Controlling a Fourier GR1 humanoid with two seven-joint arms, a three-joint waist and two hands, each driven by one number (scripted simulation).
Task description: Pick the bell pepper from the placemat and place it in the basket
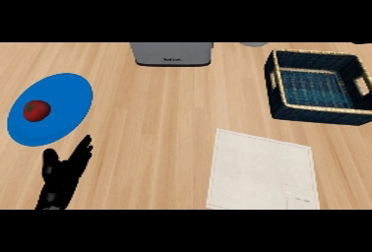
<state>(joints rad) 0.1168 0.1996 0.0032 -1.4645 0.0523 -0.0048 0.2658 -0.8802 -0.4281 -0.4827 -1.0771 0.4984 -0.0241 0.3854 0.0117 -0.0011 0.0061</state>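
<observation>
We see a red bell pepper sitting left of centre on a blue oval placemat at the counter's left side. The placemat's lower edge lies just above our left hand, which rests released near the lower left edge, fingers straight and pointing up and to the right, touching nothing. We do not see our right hand.

The dark woven basket stands at the upper right, well apart from the pepper; its blue floor holds nothing and its right rim runs close to the view's edge. Below it, a pale cloth lies flat, its lower edge meeting the bottom of the view. A grey appliance sits at the top edge, centre. Between placemat and basket we see a broad stretch of bare wooden counter.
</observation>
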